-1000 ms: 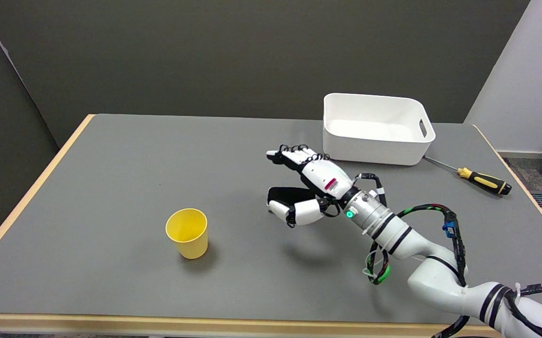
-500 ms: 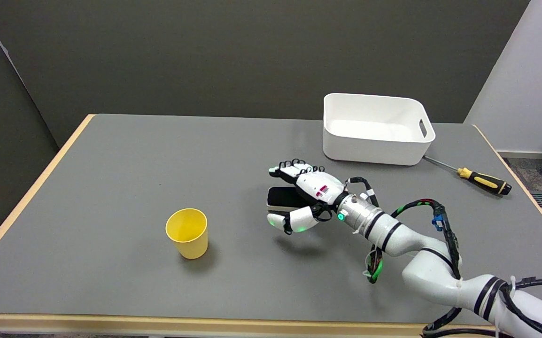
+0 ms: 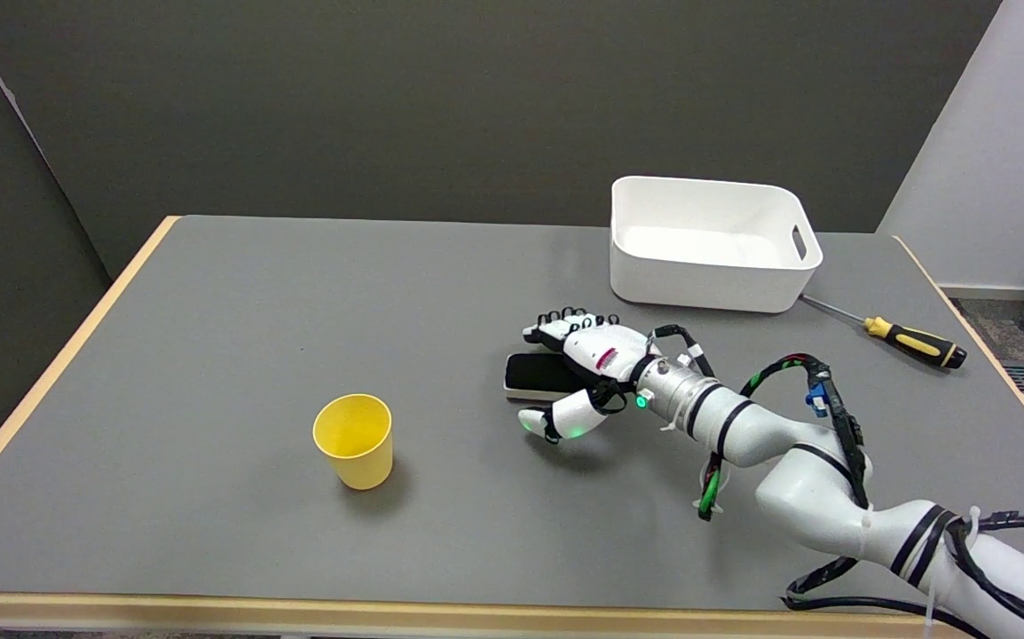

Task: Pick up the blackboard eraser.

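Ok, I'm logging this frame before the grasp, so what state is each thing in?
blackboard eraser: flat on the table, not lifted.
right robot hand: low over the eraser's right end, fingers apart on either side; contact unclear.
yellow cup: upright, looks empty.
white bin: upright, open top, nothing visible inside.
screwdriver: lying flat beside the bin.

My white, black-banded right arm [image 3: 796, 479] trails black and green cables; my black-and-white right hand [image 3: 587, 368] has a green light.

eraser [image 3: 537, 373] — black top, pale base | flat on table | mid-right
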### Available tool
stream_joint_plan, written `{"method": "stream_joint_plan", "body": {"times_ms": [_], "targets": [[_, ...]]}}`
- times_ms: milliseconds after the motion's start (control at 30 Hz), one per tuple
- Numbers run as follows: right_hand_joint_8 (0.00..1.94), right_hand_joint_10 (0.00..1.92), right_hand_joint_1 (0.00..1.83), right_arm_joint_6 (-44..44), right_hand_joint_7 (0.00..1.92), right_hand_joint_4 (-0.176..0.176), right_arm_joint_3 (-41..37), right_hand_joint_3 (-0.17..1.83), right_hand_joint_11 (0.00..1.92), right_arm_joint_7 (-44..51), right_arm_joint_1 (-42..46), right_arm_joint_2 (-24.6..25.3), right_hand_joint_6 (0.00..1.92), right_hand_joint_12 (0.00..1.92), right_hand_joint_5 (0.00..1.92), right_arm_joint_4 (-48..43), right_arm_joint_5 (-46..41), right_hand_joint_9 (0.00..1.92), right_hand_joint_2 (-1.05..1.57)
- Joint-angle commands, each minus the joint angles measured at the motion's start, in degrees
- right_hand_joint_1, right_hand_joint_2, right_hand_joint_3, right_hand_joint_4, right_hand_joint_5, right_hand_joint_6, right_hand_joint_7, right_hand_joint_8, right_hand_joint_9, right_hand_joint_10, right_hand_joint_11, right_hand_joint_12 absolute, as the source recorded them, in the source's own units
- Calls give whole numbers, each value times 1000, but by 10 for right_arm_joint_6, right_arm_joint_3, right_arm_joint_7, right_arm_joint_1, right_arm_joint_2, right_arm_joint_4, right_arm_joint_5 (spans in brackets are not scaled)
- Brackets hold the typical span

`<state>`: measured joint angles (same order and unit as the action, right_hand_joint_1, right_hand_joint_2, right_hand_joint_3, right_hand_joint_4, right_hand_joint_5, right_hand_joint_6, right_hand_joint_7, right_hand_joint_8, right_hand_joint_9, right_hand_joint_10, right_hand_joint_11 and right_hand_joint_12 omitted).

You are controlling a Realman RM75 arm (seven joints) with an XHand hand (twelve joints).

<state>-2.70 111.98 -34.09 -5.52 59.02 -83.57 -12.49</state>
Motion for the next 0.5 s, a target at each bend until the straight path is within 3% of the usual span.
{"method": "stream_joint_plan", "body": {"times_ms": [33, 133, 200, 267, 333, 400, 467, 500], "targets": [[399, 775, 494, -14, 202, -136, -10, 792, -1, 14, 17, 8, 328, 988, 105, -13, 34, 75, 641], [582, 891, 502, 30, 288, -164, -8, 895, 2, 14, 20, 14, 378, 1156, 92, 5, 37, 216, 643], [605, 966, 564, 57, 327, -174, -8, 816, 11, 15, 21, 20, 358, 1212, 114, 18, 41, 237, 679], [855, 1164, 644, 94, 430, -176, -11, 859, 139, 19, 21, 27, 423, 1370, 152, 37, 41, 386, 692], [1073, 1280, 688, 131, 409, -176, -13, 859, 218, 34, 21, 36, 463, 1454, 186, 53, 41, 452, 716], [1465, 1564, 801, 181, 315, -176, -14, 884, 333, 65, 21, 46, 610, 1724, 283, 74, 34, 459, 766], [1634, 1791, 858, 217, 375, -176, -14, 835, 232, 100, 21, 55, 889, 1892, 380, 91, 33, 484, 839], [1730, 1855, 935, 243, 442, -176, -14, 592, 202, 119, 21, 60, 1063, 1921, 426, 100, 32, 504, 999]]}}
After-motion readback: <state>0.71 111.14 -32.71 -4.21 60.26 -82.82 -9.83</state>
